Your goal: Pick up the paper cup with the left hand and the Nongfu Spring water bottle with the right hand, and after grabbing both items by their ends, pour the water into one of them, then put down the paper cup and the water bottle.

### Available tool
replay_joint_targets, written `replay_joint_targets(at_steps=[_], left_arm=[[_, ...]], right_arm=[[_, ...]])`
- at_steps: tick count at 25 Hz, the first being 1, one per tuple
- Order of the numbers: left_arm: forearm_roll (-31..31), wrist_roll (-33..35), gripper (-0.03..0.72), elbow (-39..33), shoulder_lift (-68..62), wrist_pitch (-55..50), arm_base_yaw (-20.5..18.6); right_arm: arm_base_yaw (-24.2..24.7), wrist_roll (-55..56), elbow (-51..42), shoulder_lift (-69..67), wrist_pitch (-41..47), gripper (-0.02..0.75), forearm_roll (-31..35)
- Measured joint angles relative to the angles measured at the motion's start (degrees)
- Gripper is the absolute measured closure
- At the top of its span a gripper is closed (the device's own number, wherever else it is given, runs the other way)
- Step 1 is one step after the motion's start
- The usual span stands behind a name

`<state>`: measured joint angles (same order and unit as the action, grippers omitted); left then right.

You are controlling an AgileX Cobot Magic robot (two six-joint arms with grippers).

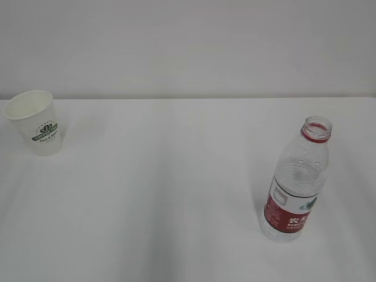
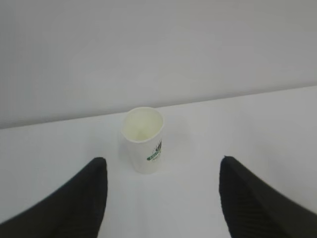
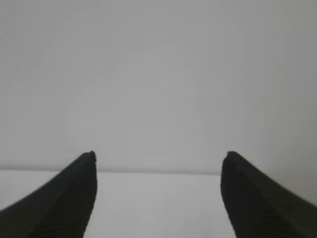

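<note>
Pictured on a white table (image 1: 176, 194): cup (image 1: 35, 122) at far left, upright, mouth open, green logo turned toward the near right; bottle (image 1: 296, 182) at near right, upright, uncapped, red ring at the neck, red label low on its side. Well apart, the two, with bare tabletop between. Backed by a plain pale wall (image 1: 188, 47). Seemed clear and nearly empty in its upper part, the bottle; water level not made out. Neither arm caught in the exterior view.

Seen from the left wrist: left gripper (image 2: 163, 166) spread wide, black fingers (image 2: 84, 198) at either lower corner, clamped on nothing. Framed in the gap and a little beyond the tips, the cup (image 2: 143, 139), standing free near the table's far edge, untouched, pale and dry-looking inside.

Seen from the right wrist: right gripper (image 3: 159, 159) likewise spread wide and empty, ribbed fingers (image 3: 247, 198) pointed at the wall, a strip of tabletop below. Bottle out of that view.
</note>
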<state>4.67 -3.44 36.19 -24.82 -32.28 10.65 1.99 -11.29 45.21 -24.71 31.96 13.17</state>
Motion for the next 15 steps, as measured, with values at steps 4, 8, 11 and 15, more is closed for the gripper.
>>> replay_joint_targets(at_steps=[4,8,11,15], left_arm=[[0.0,0.0,0.172,1.9,-2.2,0.8,0.0],[0.0,0.0,0.172,3.7,-4.2,1.0,0.0],[0.0,0.0,0.172,5.1,-5.7,1.3,0.0],[-0.1,0.0,0.172,5.6,-7.6,2.7,0.0]], right_arm=[[0.0,-0.7,0.6,-1.5,-3.3,0.151,1.7],[0.0,-2.1,1.5,-4.2,-3.7,0.150,3.6],[0.0,-4.0,2.9,-6.2,-3.8,0.150,4.9],[0.0,-6.5,4.1,-8.4,-4.7,0.150,7.8]])
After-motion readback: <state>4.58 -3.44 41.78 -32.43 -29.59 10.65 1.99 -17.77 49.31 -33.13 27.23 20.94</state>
